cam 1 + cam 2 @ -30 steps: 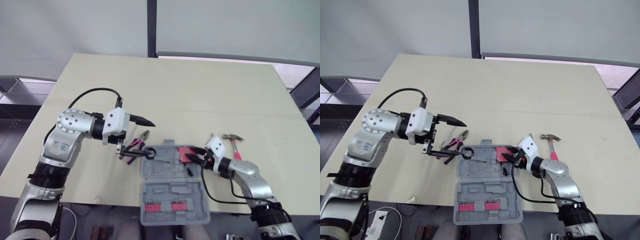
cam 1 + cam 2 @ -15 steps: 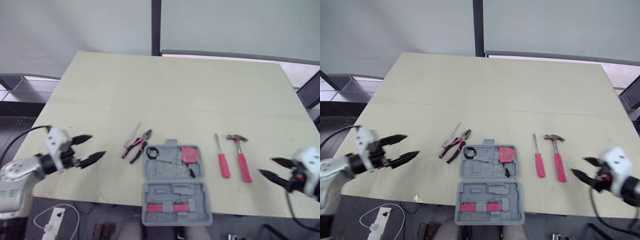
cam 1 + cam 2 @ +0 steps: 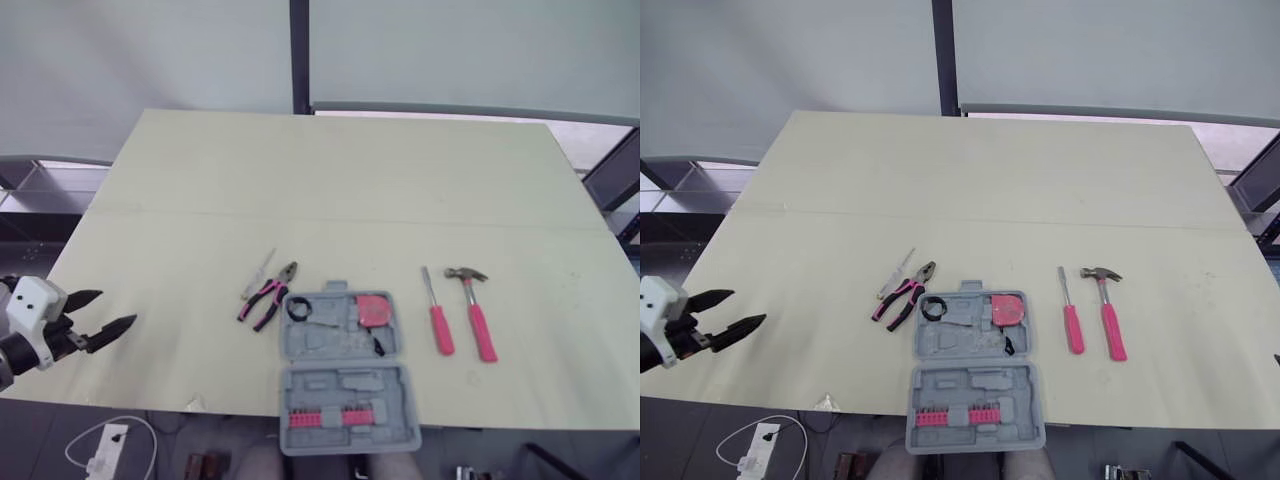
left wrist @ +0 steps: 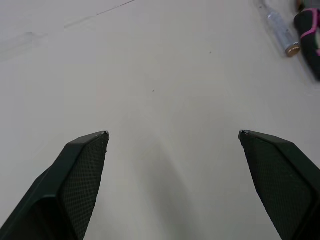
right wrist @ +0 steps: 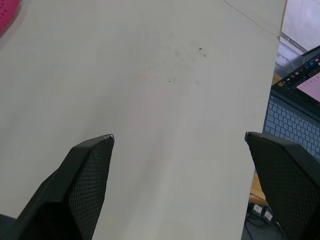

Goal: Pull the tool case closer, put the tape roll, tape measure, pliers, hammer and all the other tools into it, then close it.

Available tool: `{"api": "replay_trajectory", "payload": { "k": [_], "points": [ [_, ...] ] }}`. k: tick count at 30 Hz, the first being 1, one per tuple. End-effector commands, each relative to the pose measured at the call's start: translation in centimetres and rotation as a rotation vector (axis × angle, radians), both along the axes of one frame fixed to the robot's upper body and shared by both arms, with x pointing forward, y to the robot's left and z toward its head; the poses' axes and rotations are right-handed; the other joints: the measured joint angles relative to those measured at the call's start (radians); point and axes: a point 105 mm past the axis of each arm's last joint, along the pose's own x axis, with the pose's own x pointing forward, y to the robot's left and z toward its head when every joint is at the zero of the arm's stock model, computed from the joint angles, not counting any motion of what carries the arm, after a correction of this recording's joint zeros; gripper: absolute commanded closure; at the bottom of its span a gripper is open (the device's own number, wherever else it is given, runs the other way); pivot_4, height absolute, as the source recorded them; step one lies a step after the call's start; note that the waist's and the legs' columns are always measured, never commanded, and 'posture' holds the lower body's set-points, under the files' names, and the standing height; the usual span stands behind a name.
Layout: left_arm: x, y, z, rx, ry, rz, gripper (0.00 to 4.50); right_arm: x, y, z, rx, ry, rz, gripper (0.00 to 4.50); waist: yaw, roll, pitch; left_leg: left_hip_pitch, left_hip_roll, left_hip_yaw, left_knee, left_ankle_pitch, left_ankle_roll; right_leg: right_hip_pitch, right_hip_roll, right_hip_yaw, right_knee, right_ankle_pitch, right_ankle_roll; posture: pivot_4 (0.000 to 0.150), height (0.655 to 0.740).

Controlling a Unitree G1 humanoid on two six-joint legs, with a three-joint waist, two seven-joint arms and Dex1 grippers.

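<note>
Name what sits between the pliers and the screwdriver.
The open tool case lies between the pliers and the screwdriver, holding the tape roll and tape measure; both eye views show it.

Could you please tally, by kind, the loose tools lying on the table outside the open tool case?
Pliers: 1
Slim clear-handled tool: 1
Pink-handled screwdriver: 1
Hammer: 1
Total: 4

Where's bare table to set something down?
Far half of the table: all bare. Also between the left gripper and pliers, and right of the hammer. Crowded: near middle, where pliers, case, screwdriver and hammer sit in a row.
</note>
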Motion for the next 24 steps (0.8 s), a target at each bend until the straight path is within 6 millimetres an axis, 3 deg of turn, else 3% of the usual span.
{"api": "replay_trajectory", "payload": {
  "k": [1, 8, 13, 14, 16, 20, 24],
  "points": [
    [0.6, -0.4, 1.2, 0.003, -0.048, 0.000, 0.00, 1.0, 1.0, 1.0, -0.004, -0.052, 0.036, 0.06, 0.000, 0.000, 0.000, 0.000, 0.000, 0.000, 0.000, 0.000, 0.000, 0.000, 0.000, 0.000, 0.001, 0.000, 0.000, 0.150, 0.7400],
    [1.3, -3.2, 2.3, -0.015, -0.069, -0.097, 0.00, 2.9, 4.7, 2.6, 0.126, -0.153, 0.097, 0.06, 0.004, 0.002, 0.001, 0.000, 0.000, -0.001, 0.000, 0.001, 0.000, 0.000, 0.000, 0.000, 0.002, 0.000, 0.000, 0.150, 0.7400],
    [1.5, -3.9, 2.4, -0.003, -0.066, -0.124, 0.00, 2.4, 4.5, 1.9, 0.123, -0.108, 0.071, 0.06, 0.018, -0.002, -0.002, -0.001, 0.000, -0.001, 0.000, 0.000, 0.000, 0.000, 0.000, -0.001, 0.000, 0.000, 0.000, 0.150, 0.7400],
    [1.4, -4.0, 2.3, -0.004, -0.064, -0.127, 0.00, 2.2, 4.5, 1.8, 0.114, -0.100, 0.074, 0.06, 0.035, -0.008, -0.003, 0.002, 0.007, 0.024, 0.003, -0.001, -0.003, -0.021, 0.003, 0.009, 0.014, 0.000, -0.003, 0.150, 0.7400],
    [1.3, -4.2, 2.1, -0.005, -0.057, -0.132, 0.00, 2.0, 4.7, 1.7, 0.099, -0.095, 0.093, 0.06, 0.052, -0.012, -0.001, 0.006, 0.015, 0.068, 0.002, -0.005, -0.005, -0.041, 0.008, 0.031, 0.027, -0.002, -0.006, 0.150, 0.7400],
    [0.9, -4.9, 1.6, 0.006, -0.046, -0.154, 0.00, 1.7, 4.6, 1.8, 0.101, -0.095, 0.087, 0.06, 0.020, -0.011, 0.000, 0.008, 0.014, 0.075, 0.001, -0.005, -0.004, -0.041, 0.011, 0.039, 0.030, 0.000, -0.004, 0.150, 0.7400],
    [0.8, -5.2, 1.6, -0.001, -0.045, -0.158, 0.00, 1.3, 4.4, 1.9, 0.092, -0.080, 0.090, 0.06, 0.001, -0.011, 0.000, 0.017, 0.016, 0.073, 0.000, -0.007, -0.002, -0.029, 0.011, 0.038, 0.024, 0.003, -0.003, 0.150, 0.7400]
  ]
}}
